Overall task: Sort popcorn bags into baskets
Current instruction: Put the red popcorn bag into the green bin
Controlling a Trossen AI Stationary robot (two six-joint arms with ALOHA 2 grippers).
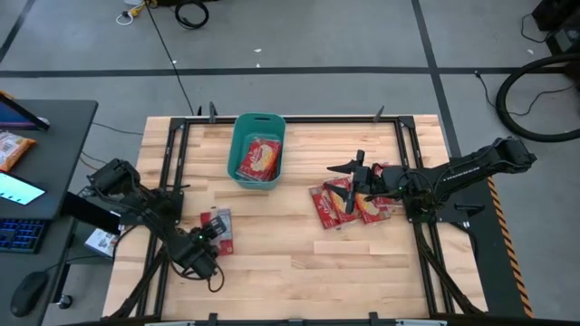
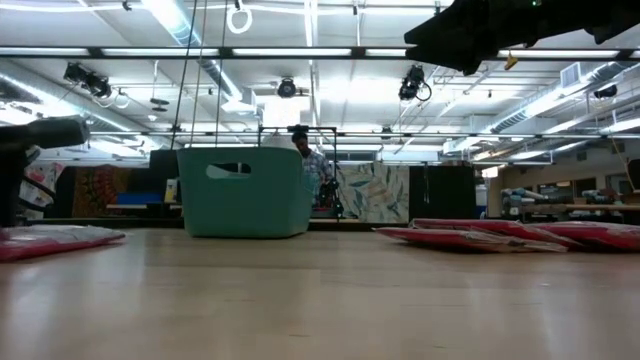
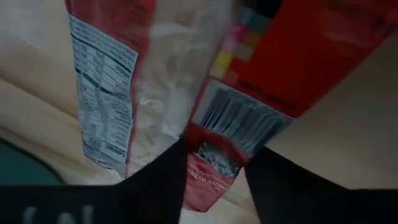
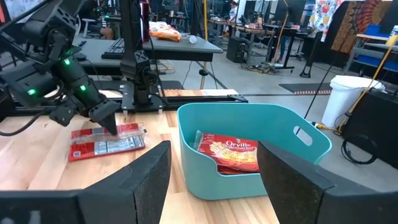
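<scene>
A teal basket [image 1: 237, 136] [image 2: 245, 195] [image 4: 249, 115] stands at the table's far middle, with red popcorn bags [image 1: 260, 158] [image 4: 229, 151] lying inside. One red bag [image 1: 218, 228] [image 4: 106, 144] lies flat on the near left of the table. My left gripper [image 1: 207, 236] [image 3: 216, 186] [image 4: 111, 121] is low over it and open, one finger on each side of the bag's end. Several more bags [image 1: 349, 204] [image 2: 510, 235] are piled on the right. My right gripper [image 1: 349, 172] [image 4: 214, 149] [image 2: 470, 40] hangs open above that pile, pointing toward the basket. My left gripper comes at the bag from above, slanting down. Its fingers [image 3: 161, 186] stand on either side of the bag's narrow end [image 3: 211, 177]. Whether they touch the bag, I cannot tell. The bag lies flat on the table.
Dark frame rails [image 1: 172, 163] run along the table's left, right and far sides. A desk left of the table holds an orange-and-white packet [image 1: 11, 149], a keyboard and a mouse. A person [image 2: 305, 150] stands far behind the basket. Bare wood [image 1: 290, 244] lies between the two arms.
</scene>
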